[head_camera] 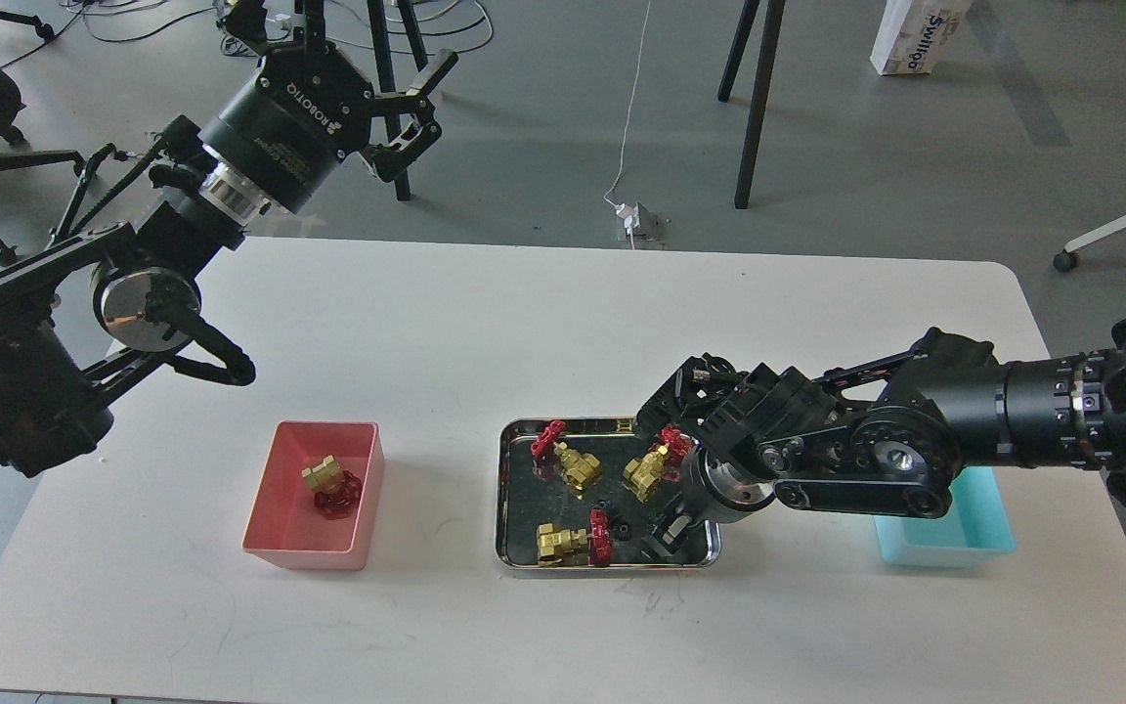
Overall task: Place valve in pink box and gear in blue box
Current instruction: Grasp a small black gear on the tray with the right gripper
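A shiny steel tray point(509, 489) in the middle of the table holds three brass valves with red handwheels point(571, 463) point(649, 469) point(573, 541) and tiny black gears point(612, 519). A fourth valve point(328, 484) lies in the pink box point(270, 528) at the left. The blue box point(964, 533) stands at the right, partly hidden by my right arm. My right gripper point(666, 533) points down into the tray's right front corner near the gears; its fingers are dark and cannot be told apart. My left gripper point(421, 98) is open and empty, raised beyond the table's far left edge.
The white table point(485, 323) has bare room behind and in front of the tray. My right arm lies across the table's right side above the blue box. Chair legs, stand legs and cables are on the floor behind the table.
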Controlling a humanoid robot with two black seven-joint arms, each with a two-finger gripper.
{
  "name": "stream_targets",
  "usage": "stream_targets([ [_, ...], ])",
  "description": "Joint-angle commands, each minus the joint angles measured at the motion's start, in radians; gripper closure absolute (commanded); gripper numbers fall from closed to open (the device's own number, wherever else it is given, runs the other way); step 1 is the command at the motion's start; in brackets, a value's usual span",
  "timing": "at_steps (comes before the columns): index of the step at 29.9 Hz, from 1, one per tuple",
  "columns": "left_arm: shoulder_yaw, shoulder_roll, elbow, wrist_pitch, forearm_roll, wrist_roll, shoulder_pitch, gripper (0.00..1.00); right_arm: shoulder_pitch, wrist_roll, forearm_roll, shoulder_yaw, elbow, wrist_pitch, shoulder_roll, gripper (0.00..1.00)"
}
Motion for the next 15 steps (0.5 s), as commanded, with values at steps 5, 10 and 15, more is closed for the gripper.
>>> stream_targets([
  [5,-0.002,0.0,0.003,0.0,0.003,0.0,0.008,0.01,-0.009,0.0,0.0,0.002,-0.041,0.0,0.028,0.49],
  [10,-0.002,-0.014,0.005,0.0,0.006,0.0,0.01,0.01,-0.011,0.001,0.002,0.006,-0.05,0.0,0.05,0.5],
  [15,0.0,-0.015,0.014,0.0,0.006,0.0,0.013,0.01,-0.017,0.003,0.002,0.006,-0.059,0.0,0.062,0.5],
])
